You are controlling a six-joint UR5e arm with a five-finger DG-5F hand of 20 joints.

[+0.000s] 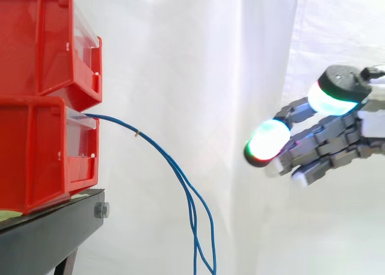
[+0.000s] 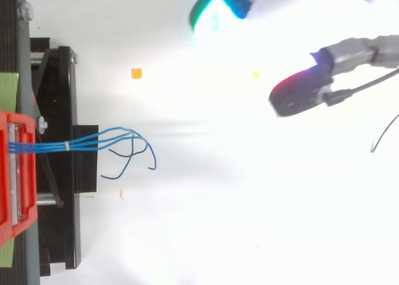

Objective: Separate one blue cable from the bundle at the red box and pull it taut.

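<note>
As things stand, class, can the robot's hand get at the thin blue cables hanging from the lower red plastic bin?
Probably yes: the open hand faces the thin blue cables across bare space, and nothing stands between them.

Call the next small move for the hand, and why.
Probably ease the hand toward the blue cables, fingers open, aiming past the small tie where the strands fan apart. The hand is open and well clear of the cables, which hang slack from the lower red bin, so nothing is separated yet.
</note>
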